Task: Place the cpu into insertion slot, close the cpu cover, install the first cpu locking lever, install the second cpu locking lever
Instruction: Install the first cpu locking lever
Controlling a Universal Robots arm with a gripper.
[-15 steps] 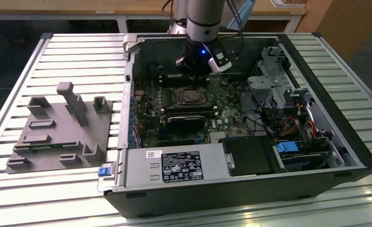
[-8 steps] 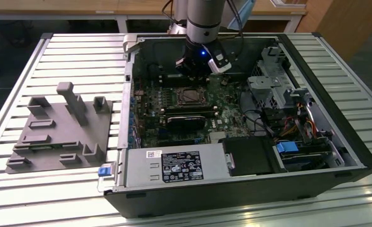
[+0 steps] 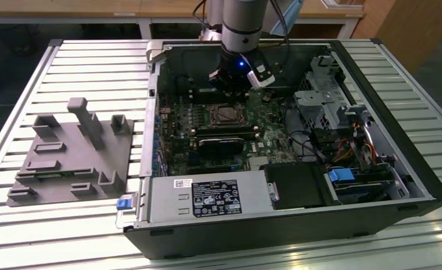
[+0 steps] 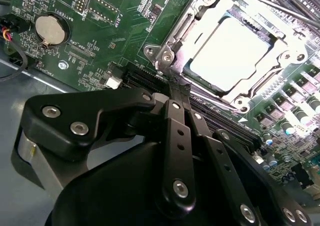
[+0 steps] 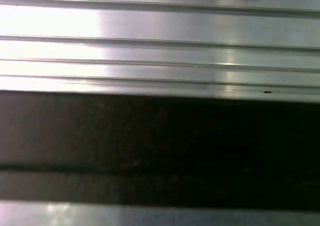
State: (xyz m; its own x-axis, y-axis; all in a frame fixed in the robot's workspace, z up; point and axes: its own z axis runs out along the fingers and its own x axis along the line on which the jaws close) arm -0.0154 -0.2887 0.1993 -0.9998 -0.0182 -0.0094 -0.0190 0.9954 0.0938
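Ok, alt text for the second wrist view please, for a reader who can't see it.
The cpu sits in the insertion slot on the green motherboard, with the silver cpu cover framing it. The arm's black gripper fills the foreground, its tip beside the socket's corner. A round coin battery sits on the board further off.

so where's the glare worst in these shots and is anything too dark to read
In the second wrist view, glare washes out the cpu top inside the cpu cover. In the first wrist view, the ribbed metal surface shines bright above a near-black band with no detail. In the exterior view, the table slats reflect white, and the case interior is dim around the end effector.
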